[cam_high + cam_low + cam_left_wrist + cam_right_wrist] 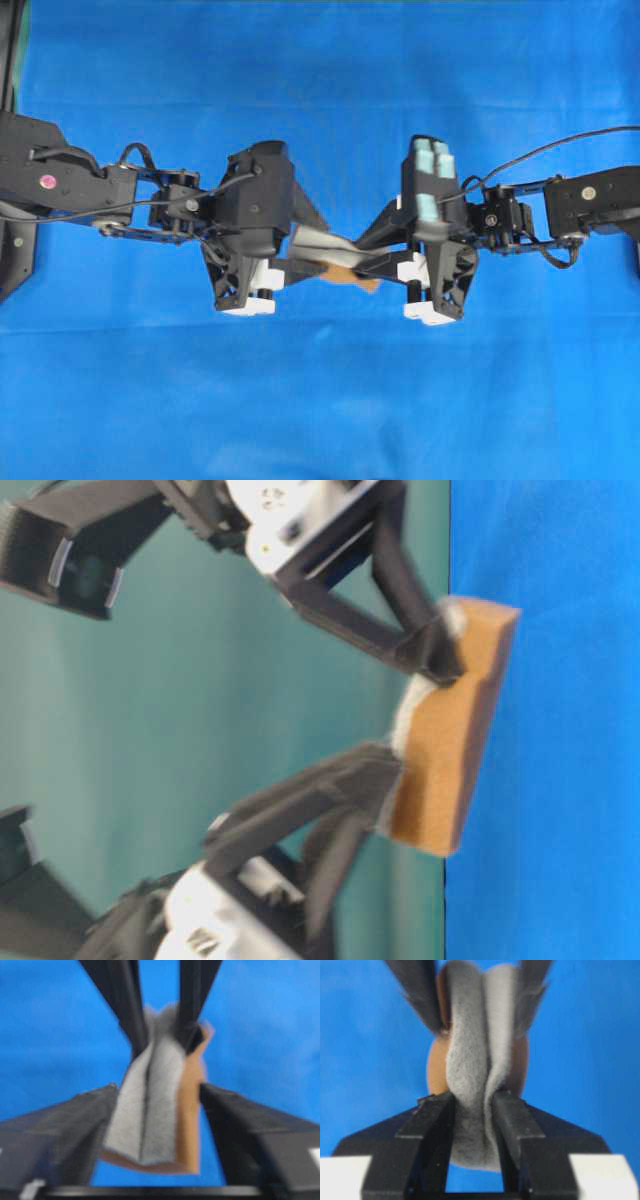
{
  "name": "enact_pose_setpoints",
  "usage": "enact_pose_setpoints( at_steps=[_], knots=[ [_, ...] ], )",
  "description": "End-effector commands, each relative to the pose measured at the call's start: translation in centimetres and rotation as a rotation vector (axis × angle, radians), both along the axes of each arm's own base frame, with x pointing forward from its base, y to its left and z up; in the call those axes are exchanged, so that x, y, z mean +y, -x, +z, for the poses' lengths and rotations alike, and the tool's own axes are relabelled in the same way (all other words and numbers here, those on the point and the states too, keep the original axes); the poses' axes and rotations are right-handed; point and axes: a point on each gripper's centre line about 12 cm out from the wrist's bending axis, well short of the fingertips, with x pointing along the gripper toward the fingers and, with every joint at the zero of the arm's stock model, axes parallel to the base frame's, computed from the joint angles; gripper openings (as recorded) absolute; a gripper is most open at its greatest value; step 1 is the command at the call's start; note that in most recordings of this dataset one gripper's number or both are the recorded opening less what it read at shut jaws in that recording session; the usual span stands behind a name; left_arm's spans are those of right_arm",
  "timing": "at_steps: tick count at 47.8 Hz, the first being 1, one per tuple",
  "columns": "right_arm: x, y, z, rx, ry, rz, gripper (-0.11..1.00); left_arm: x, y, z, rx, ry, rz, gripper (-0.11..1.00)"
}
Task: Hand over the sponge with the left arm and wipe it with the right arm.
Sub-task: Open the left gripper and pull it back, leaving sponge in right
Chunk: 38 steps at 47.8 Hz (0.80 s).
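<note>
The sponge (352,279) hangs in mid-air over the middle of the blue surface, grey-white scouring face folded inward, orange-tan layer outside (445,750). My right gripper (472,1096) is shut on it, both fingers squeezing the grey face into a crease (150,1105). My left gripper (159,1087) faces it from the other side and is also shut on it: its fingers (75,1125) pinch the sponge's end. In the overhead view the left gripper (322,255) and right gripper (368,255) meet tip to tip.
A blue cloth (320,400) covers the whole table beneath both arms. A dark frame runs along the left edge (12,60). A teal wall (200,700) shows behind the arms in the table-level view.
</note>
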Motion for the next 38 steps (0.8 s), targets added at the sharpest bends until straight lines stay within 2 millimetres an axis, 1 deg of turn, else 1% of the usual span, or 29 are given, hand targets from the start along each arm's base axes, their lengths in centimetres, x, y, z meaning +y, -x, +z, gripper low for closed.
enact_pose_setpoints(
  at_steps=[1,3,5,11,21,28,34,38],
  knots=[
    [0.2,0.1,1.8,-0.043,-0.001,0.007,0.35,0.1,1.2,1.7,-0.063,0.006,0.004,0.73],
    [0.3,0.3,2.1,-0.043,0.0,0.011,0.35,0.2,1.7,1.9,-0.076,0.007,0.004,0.82],
    [0.3,0.5,2.2,-0.039,0.001,0.014,0.35,0.2,2.2,2.1,-0.093,0.008,0.004,0.86],
    [0.6,1.1,2.2,-0.023,0.002,0.024,0.35,0.2,4.1,2.8,-0.165,0.014,0.001,0.85],
    [1.1,1.2,2.1,-0.013,0.001,0.036,0.35,0.1,7.1,3.6,-0.265,0.029,-0.003,0.85],
    [1.1,1.2,2.1,-0.011,0.003,0.037,0.35,0.1,7.9,3.7,-0.281,0.031,-0.004,0.85],
    [1.0,1.0,2.1,-0.01,0.004,0.036,0.35,0.1,7.9,3.6,-0.275,0.029,-0.005,0.85],
    [1.0,0.8,1.6,0.0,0.013,0.04,0.35,0.1,7.9,3.7,-0.278,0.025,-0.006,0.85]
  ],
)
